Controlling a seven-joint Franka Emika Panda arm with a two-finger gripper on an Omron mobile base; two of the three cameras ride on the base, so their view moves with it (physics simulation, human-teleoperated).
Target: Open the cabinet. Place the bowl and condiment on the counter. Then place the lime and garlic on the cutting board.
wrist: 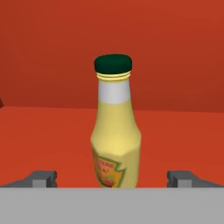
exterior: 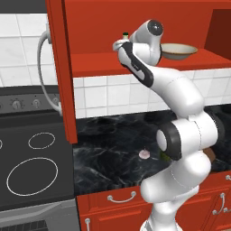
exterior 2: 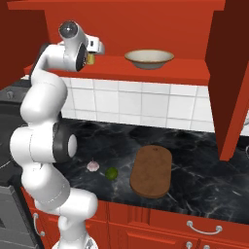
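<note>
The gripper (wrist: pixel 112 179) is up inside the open cabinet (exterior: pixel 90 27), its fingers spread wide on either side of the upright condiment (wrist: pixel 115 131), which stands on the shelf between them, not gripped.

The bottle (wrist: pixel 115 131) stands upright at the centre of the hand view, on the shelf (exterior 2: pixel 160 69) inside the cabinet (exterior 2: pixel 146 19), between the gripper (wrist: pixel 112 178) tips. In the right base view the bowl (exterior 2: pixel 149 59) sits on the shelf at upper centre; on the surface (exterior 2: pixel 194 165) below, garlic (exterior 2: pixel 92 166), lime (exterior 2: pixel 112 173) and cutting board (exterior 2: pixel 151 171) lie left to right
</note>
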